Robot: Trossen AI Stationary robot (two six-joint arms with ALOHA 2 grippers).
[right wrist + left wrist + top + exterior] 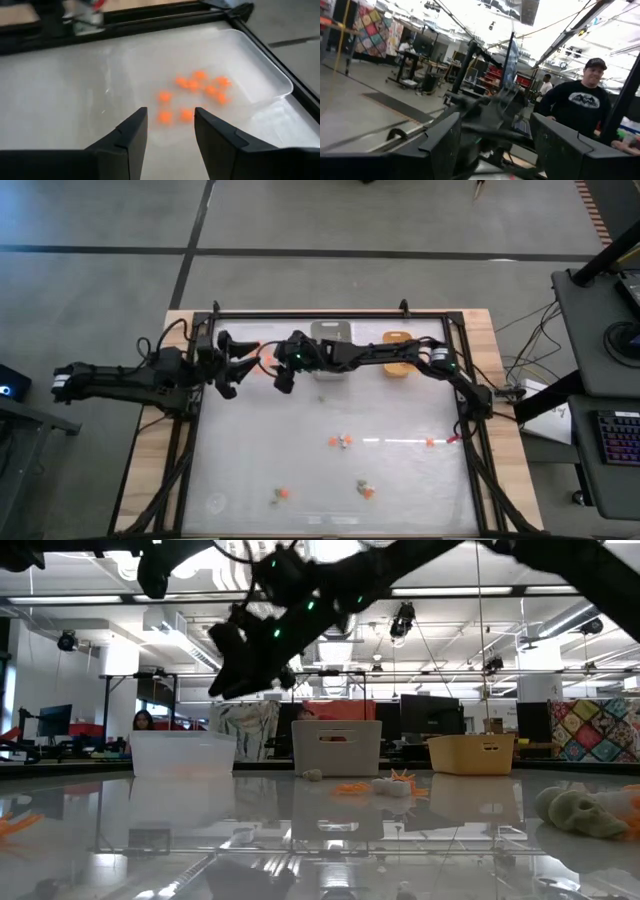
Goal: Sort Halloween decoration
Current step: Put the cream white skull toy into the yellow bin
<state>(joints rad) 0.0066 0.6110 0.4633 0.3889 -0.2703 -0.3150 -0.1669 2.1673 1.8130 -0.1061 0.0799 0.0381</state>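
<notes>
We had the right gripper [170, 132] hanging with fingers parted and empty above the clear tray [272, 75] at the tabletop's far edge, where orange trinkets [200, 90] lay; next, a reach toward the strays [343, 442] mid-table. The left gripper [238, 365] waited agape nearby.

From above, the trinkets [343, 442] scattered over the table [400, 470] are specks too small to identify. The right arm [380, 357] covers part of the grey tray [330, 332] and the yellow tray [397, 338]. Orange pieces [200, 87] in the clear tray [270, 75] are blurred blobs.
</notes>
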